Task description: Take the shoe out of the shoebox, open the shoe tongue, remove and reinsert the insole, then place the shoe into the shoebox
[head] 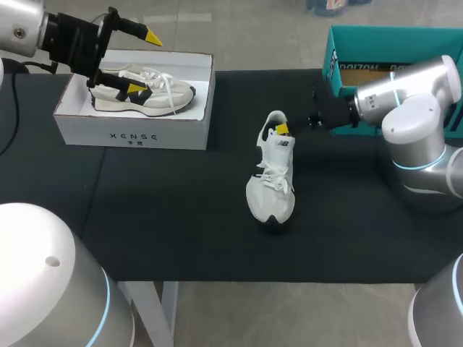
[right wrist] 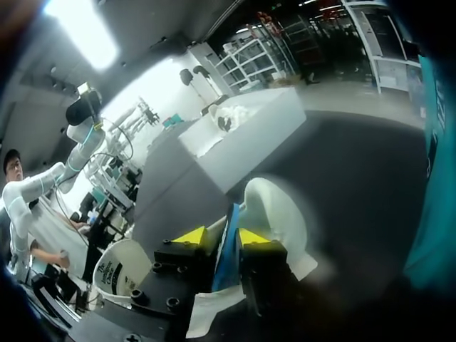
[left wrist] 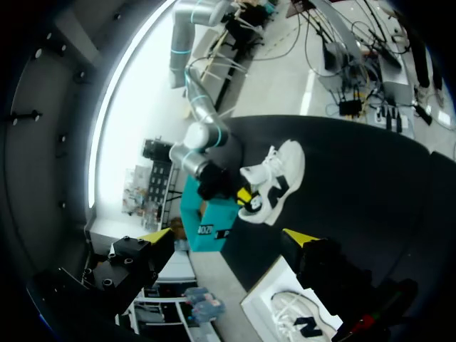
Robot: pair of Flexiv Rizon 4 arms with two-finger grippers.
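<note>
The white shoebox (head: 87,126) carries a line of spaced dark capitals on its front wall, with a much smaller line beneath. The teal box (head: 334,50) shows dark block lettering on a tan strip, only partly seen. The shoe (head: 271,191) standing on the surface (head: 181,217) bears a small dark logo near its collar, possibly two letters, too small to make out.

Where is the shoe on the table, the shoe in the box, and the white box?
shoe on the table (head: 273,181): head view, on its laces.
shoe in the box (head: 179,92): head view, on its toe end.
white box (head: 130,135): head view, on its front wall.
</note>
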